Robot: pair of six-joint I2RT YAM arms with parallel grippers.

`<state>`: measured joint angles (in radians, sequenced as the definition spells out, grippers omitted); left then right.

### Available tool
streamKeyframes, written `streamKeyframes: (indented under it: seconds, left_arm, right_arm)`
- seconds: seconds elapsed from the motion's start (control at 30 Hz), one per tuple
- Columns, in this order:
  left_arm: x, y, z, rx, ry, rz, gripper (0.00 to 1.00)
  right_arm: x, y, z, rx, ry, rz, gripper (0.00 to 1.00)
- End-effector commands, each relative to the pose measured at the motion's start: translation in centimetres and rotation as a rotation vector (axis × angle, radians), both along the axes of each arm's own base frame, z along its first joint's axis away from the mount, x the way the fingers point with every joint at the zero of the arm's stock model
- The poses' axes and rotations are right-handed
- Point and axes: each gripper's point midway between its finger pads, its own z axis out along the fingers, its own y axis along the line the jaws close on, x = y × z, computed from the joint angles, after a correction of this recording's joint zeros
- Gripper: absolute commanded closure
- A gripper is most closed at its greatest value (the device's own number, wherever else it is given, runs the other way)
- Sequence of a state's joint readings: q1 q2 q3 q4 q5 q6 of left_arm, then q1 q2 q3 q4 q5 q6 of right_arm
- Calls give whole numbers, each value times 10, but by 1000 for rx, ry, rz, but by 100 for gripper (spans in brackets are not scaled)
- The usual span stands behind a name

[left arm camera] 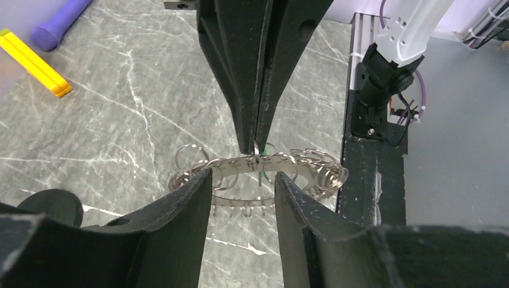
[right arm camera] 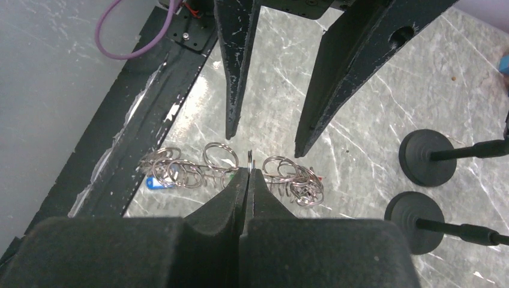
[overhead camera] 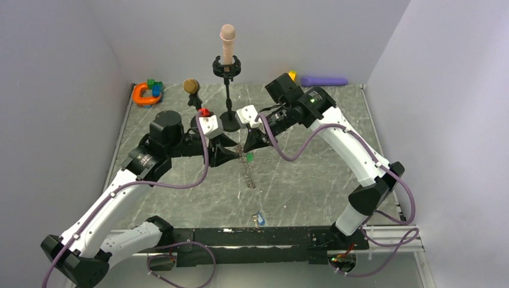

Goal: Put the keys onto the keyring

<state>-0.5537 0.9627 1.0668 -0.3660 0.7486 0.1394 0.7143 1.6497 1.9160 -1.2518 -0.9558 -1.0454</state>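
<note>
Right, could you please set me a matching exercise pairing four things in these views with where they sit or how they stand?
Things: 1 purple cylinder; 2 orange C-shaped piece; 3 blue item; 4 right fingers.
Places or states: A shut on a small ring; B far left corner; C near edge of the table; D far right corner.
Pairs: 1-D, 2-B, 3-C, 4-A.

we log surface (overhead camera: 312, 180): grey, white-veined marble look | far-left corner: orange C-shaped toy (overhead camera: 143, 94) with blue and green blocks | far right: purple cylinder (overhead camera: 324, 81), yellow piece (overhead camera: 292, 75) near it | mid-back: we see two round black stand bases (right arm camera: 427, 157) side by side | near edge: small blue-headed key (overhead camera: 259, 219)
</note>
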Motion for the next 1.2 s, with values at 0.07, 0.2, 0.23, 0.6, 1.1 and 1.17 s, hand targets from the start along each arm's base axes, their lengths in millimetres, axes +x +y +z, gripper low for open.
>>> streamKeyframes:
  seconds: [0.07,0.2,0.23,0.6,1.1,1.17]
  left_arm:
    - [-10,-10,26,-56,-57,-76,53]
    - [-11,-13,26,-78,-47,-78,56]
    - [-11,-14,25,-78,-43,-76,57]
    - [-9,-23,13,-51,-8,-72,68]
    - [-4,-20,1,8,3,-31,80]
    - [-4,-18,1,10,-2,-26,76]
  right_arm:
    - [1,2,13,30,-56,23,100]
    - [2,3,13,32,-53,18,100]
    - [2,4,14,35,-53,18,100]
    - [1,7,20,60,-27,0,100]
    - [-1,6,21,66,-9,-10,100]
    - [-1,7,20,65,-9,-12,100]
